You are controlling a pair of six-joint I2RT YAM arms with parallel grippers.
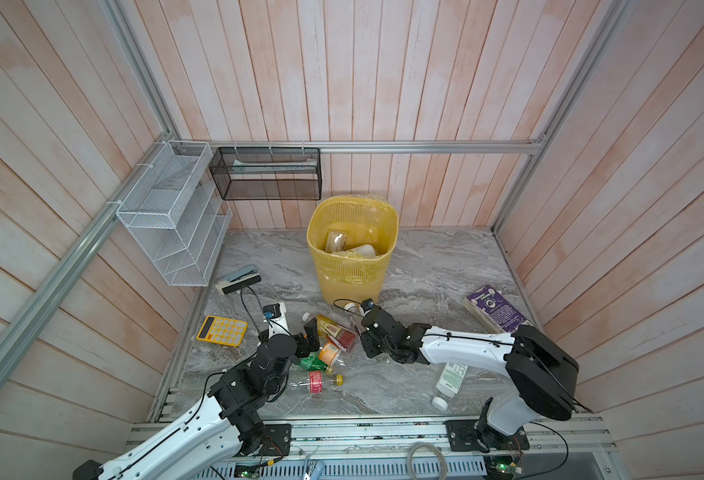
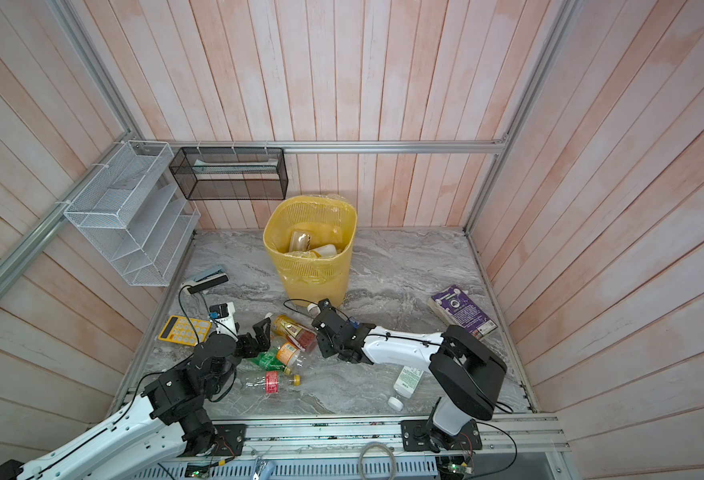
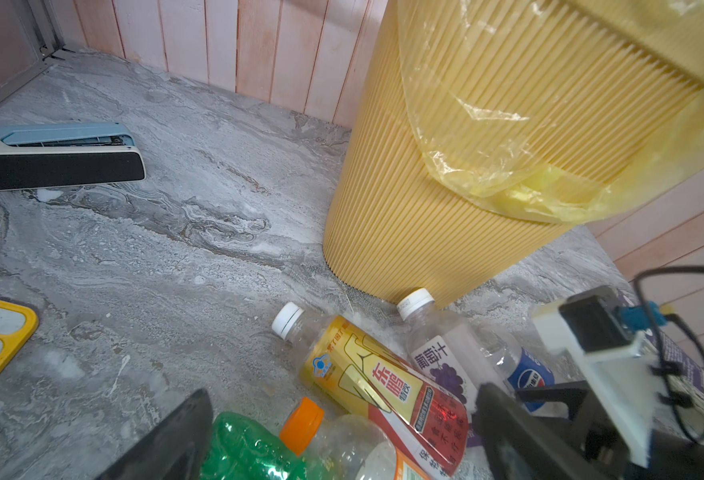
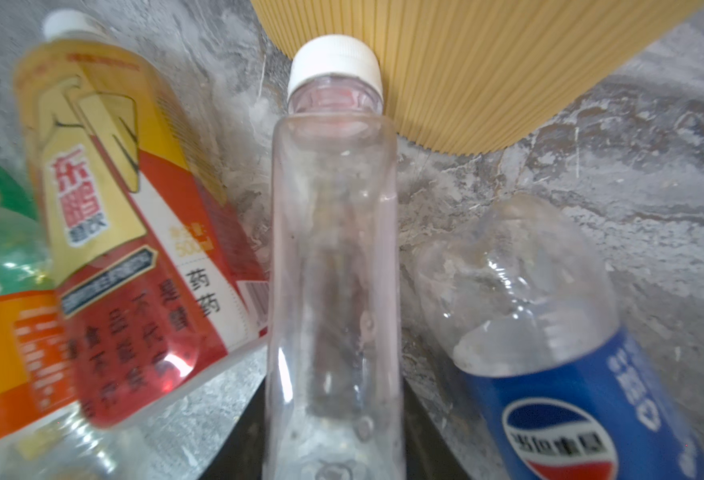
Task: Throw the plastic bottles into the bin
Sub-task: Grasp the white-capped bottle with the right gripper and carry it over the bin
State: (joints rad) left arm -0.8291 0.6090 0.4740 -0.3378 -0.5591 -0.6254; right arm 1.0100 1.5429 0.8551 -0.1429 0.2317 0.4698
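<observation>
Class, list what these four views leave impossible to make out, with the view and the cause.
- Bin contents: in both top views its wall hides everything below the top two items.
- White bottle: in a top view the right forearm covers one end; label too small.
- Pepsi bottle: right wrist view, cut off by the picture's edge.
- Right gripper: right wrist view, the picture's bottom edge cuts off its fingers.

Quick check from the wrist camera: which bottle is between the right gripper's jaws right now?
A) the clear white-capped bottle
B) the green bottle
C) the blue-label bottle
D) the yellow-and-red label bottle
A: in the right wrist view the clear white-capped bottle runs straight out from between the jaws, which are shut on it. The blue-label bottle and the yellow-and-red label bottle lie loose beside it.
</observation>
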